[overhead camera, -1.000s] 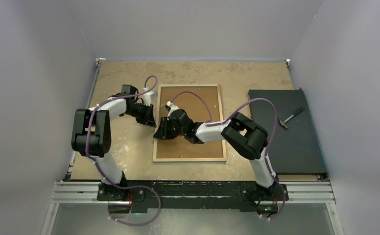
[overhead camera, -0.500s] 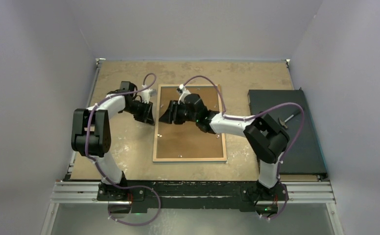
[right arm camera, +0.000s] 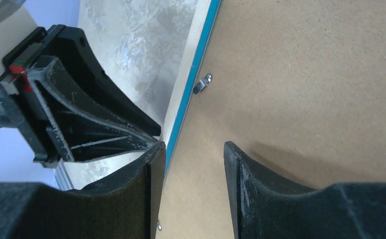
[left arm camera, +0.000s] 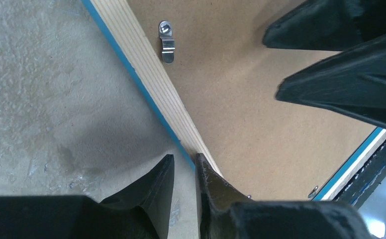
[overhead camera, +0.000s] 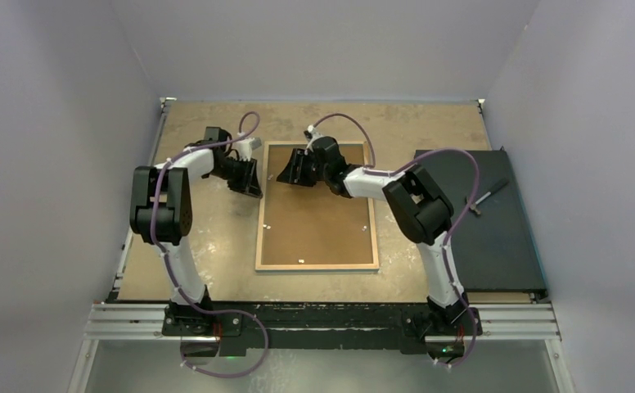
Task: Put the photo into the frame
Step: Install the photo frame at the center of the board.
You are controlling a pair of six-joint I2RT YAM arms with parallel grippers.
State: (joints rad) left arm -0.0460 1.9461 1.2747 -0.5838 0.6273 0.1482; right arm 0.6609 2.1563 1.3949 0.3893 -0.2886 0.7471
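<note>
while the frame (overhead camera: 375, 214) lies face down mid-tabletop (overhead camera: 208, 246), brown backing board (overhead camera: 318, 225) uppermost, the photo is out of sight. item: my left pincer (left arm camera: 183, 163), narrow gap, at the frame's left rim a little beyond its middle; the rim seems to run under one finger, contact unclear. item: my right pincer (right arm camera: 193, 147), parted wider, holding nothing, over the board just inside that rim. item: metal turn clip (left arm camera: 166, 42) at the board's edge.
</note>
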